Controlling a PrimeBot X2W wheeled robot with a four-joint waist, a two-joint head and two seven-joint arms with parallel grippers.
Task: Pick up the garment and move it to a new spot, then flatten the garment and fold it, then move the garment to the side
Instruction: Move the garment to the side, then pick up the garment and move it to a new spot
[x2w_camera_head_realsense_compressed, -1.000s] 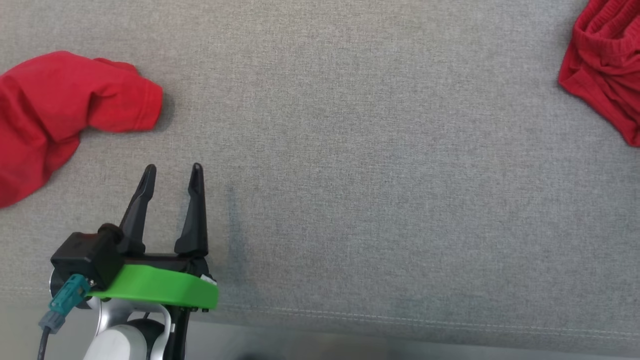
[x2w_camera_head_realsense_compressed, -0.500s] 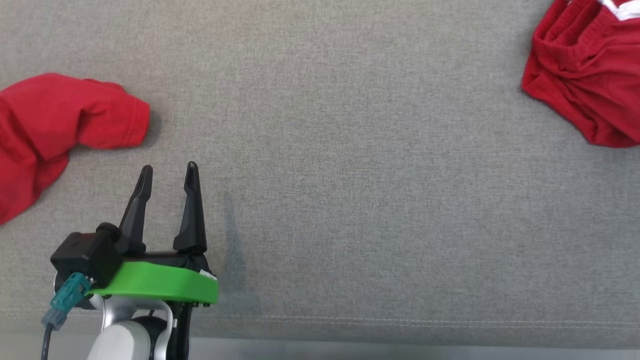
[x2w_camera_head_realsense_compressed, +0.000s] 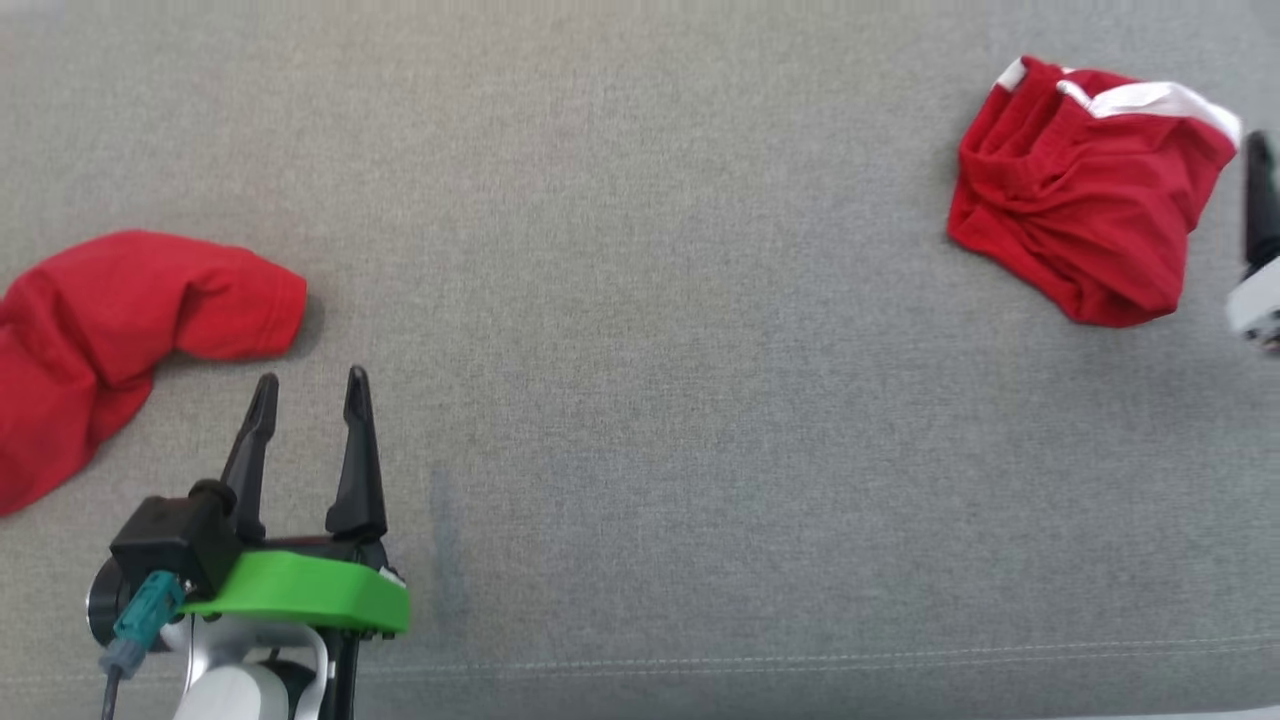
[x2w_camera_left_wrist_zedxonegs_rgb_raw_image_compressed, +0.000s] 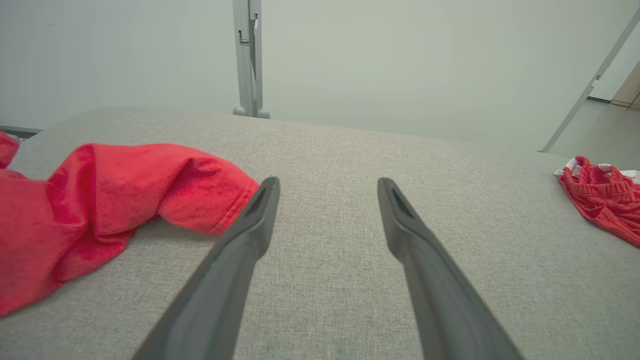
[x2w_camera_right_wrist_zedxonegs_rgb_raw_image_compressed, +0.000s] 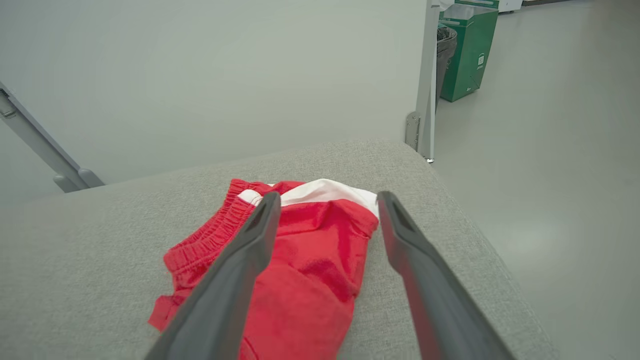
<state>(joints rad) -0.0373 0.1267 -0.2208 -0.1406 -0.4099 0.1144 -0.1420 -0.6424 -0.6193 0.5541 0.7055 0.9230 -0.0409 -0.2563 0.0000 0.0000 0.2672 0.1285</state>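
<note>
Garment lies in a crumpled red heap with a white band along its top, toward the counter's far right corner; no lettering on it can be made out. Nearest, a stitched seam runs along the counter's front edge. Just beyond it the left tool hovers low over the gray fabric, its fingers apart and pointing away from the robot. A plain red cloth lies just beside it on the left, its cuff close to the left fingertip. A broad bare stretch of counter separates this cloth from the garment. The right tool points at the garment, fingers spread wide, close to the counter's right edge. Beyond the far edge stand a gray post and a green bin, its label too small to read.
</note>
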